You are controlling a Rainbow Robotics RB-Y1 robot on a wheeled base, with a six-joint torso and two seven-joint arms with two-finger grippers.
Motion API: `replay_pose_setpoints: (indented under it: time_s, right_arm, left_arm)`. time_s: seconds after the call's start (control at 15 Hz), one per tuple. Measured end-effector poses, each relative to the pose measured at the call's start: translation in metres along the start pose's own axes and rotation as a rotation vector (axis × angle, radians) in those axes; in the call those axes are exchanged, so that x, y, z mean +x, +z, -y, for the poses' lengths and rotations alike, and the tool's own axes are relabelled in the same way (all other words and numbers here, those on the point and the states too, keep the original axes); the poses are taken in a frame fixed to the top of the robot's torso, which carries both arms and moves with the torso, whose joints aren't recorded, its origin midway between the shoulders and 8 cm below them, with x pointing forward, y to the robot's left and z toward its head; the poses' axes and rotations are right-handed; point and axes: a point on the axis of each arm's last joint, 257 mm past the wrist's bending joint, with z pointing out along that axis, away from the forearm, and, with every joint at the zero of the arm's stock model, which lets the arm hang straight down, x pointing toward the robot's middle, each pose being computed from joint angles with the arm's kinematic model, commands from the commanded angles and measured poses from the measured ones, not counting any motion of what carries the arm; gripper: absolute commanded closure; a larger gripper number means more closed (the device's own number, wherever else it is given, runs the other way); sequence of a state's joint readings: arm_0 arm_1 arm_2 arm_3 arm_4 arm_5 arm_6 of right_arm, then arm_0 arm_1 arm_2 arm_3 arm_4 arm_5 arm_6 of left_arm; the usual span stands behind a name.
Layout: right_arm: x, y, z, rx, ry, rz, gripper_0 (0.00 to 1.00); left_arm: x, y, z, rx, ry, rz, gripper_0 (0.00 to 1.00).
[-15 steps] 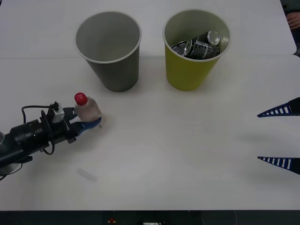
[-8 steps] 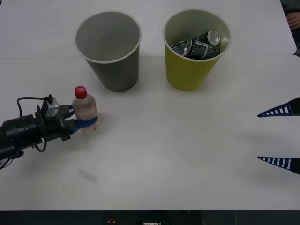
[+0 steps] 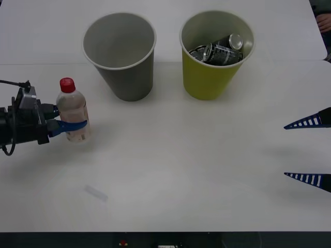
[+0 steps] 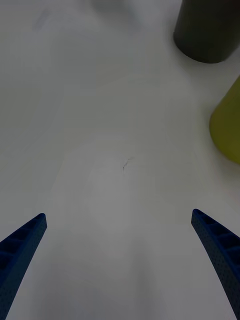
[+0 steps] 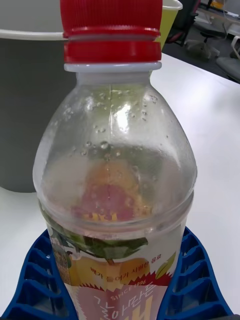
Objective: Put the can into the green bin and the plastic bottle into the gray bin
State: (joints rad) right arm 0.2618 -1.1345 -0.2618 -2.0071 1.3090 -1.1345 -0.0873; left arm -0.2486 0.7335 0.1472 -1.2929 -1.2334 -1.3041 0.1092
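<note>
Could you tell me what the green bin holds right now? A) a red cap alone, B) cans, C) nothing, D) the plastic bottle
B: dark cans lie inside the green bin, while the bottle stands upright in the left gripper near the table's left edge.

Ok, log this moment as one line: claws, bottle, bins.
left claw shut on upright clear red-capped plastic bottle | right claw open, idle | cans in yellow-green bin | dark gray bin empty

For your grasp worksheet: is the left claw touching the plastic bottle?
Touching. The left wrist view shows the left claw pressed against both sides of the plastic bottle.
</note>
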Motion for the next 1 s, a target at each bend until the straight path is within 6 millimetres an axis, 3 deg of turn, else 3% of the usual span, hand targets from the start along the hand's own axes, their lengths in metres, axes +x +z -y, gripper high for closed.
replay_pose_setpoints:
  time_s: [0.53,1.0]
  right_arm:
    - [0.000,0.000,0.000,0.000,0.000,0.000,0.00]
    - [0.000,0.000,0.000,0.000,0.000,0.000,0.00]
  left_arm:
    - [-0.053,-0.031,-0.015,-0.061,-0.089,-0.088,1.00]
    - [-0.123,-0.027,-0.025,-0.115,-0.179,-0.184,1.00]
